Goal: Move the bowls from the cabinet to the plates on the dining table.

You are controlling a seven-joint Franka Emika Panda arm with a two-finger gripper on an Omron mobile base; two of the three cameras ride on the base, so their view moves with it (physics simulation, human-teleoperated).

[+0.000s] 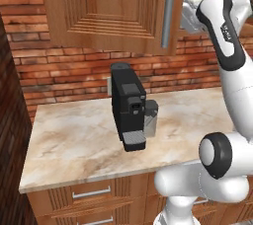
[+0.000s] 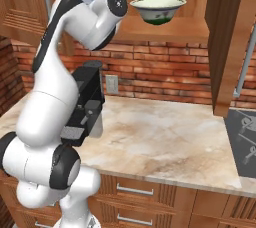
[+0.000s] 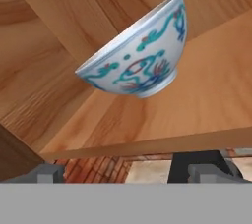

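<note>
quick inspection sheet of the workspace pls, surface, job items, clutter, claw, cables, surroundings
surface: marble-patterned counter, mostly bare, wooden drawers below it
job's things: white bowl with bluish pattern on the shelf of the open wall cabinet; in the right base view a second bowl sits on that shelf; plates nothing seen
clutter: black coffee machine on the counter by the brick wall
grippers: claw open, empty, just below the shelf edge, aimed up at the patterned bowl, not touching it
cables: nothing seen
surroundings: red brick wall, wall outlet, grey bar handle on a cabinet door, black hob at the right
</note>
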